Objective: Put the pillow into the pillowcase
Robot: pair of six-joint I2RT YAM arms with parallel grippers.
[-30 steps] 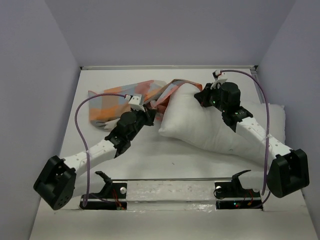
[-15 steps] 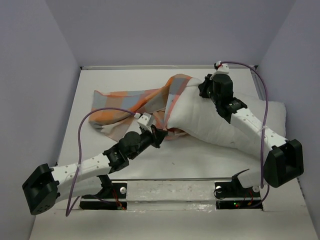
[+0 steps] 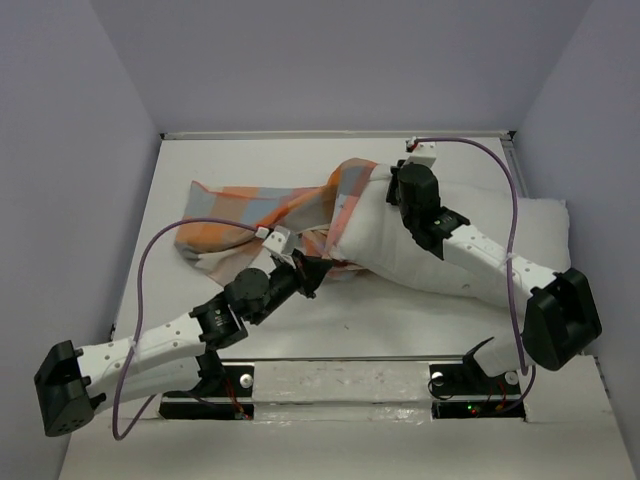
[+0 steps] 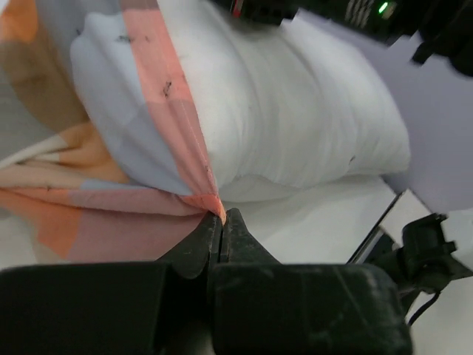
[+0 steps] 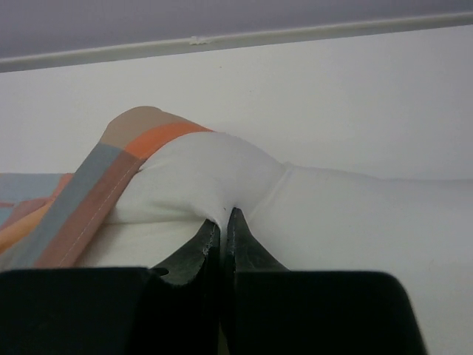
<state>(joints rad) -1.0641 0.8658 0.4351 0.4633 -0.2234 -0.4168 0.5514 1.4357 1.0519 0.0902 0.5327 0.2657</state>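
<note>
The white pillow (image 3: 470,245) lies across the table's right half, its left end tucked under the mouth of the checked pillowcase (image 3: 255,212), which trails off to the left. My left gripper (image 3: 322,268) is shut on the pillowcase's near hem, an orange corner (image 4: 214,203) pinched between the jaws. My right gripper (image 3: 388,190) is shut on a fold of the pillow (image 5: 222,211) near its far left corner. The pillowcase edge (image 5: 111,185) drapes over that corner. The pillow fills the upper middle of the left wrist view (image 4: 295,111).
The enclosure's back wall (image 3: 340,135) and side walls (image 3: 120,240) close in the table. A transparent bar with two black mounts (image 3: 340,375) runs along the near edge. The pillow's right end reaches the right wall.
My left gripper has pulled the pillowcase hem toward the near side and a little right. My right gripper has hardly moved, and the pillow's end sits about where it was in the pillowcase mouth.
</note>
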